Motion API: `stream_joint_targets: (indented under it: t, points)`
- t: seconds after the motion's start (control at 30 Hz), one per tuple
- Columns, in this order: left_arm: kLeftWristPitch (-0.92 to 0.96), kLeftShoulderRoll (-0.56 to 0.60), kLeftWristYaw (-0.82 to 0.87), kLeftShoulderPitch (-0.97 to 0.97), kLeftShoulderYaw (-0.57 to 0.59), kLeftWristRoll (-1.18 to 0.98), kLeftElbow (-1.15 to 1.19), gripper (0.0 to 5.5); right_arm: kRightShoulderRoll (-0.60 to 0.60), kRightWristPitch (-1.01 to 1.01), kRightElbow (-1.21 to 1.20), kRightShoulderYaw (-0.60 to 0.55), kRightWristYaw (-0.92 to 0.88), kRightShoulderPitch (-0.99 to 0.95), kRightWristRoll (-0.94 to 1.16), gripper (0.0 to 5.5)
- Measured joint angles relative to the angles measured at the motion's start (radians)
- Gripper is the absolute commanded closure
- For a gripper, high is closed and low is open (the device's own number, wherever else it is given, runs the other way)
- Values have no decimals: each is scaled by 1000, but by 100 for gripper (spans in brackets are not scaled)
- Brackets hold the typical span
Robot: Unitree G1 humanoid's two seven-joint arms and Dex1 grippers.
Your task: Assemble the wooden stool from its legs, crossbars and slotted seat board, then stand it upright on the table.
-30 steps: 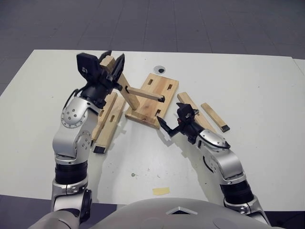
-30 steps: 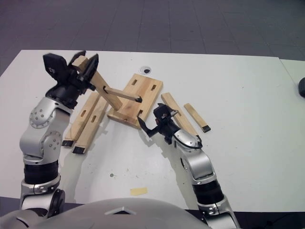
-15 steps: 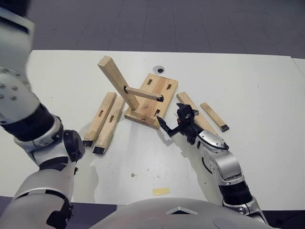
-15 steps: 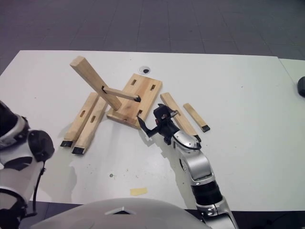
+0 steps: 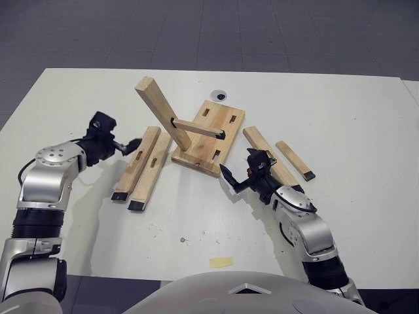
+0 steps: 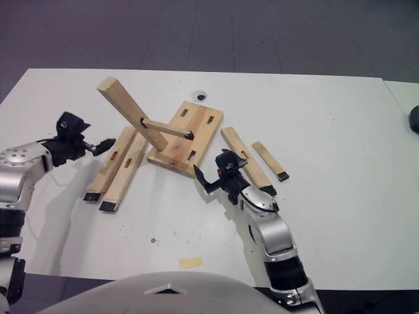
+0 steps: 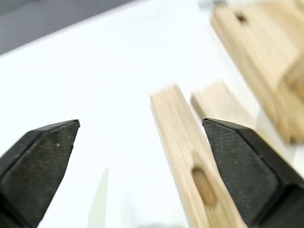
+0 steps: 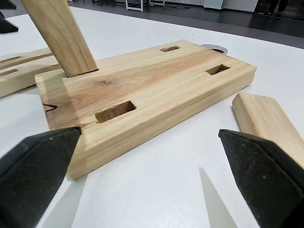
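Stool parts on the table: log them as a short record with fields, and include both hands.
seat board: flat on the table, slots up
fitted leg: leaning up from the board's near left corner
crossbar: plugged into the fitted leg's side, other end over the board
loose legs: two flat, side by side, left of the board
third leg: flat, right of the board
loose crossbar: flat, farthest right
left hand: open at the loose legs' far end, empty
right hand: open, low by the board's near edge, empty
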Motion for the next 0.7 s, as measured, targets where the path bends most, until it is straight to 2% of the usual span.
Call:
stream_joint_targets:
  t: [0.3,0.47,0.7]
  points:
    - [-16,22,-76,27,-29,72,-20,15,9,5,-8,-1,-3,1,0,10]
    - [39,37,-131,58,-33,70,-53,15,10,5,-7,0,-7,1,-1,10]
    - [49,79,-188,70,-53,112,-55,123,16,1,-5,7,-20,2,-4,10]
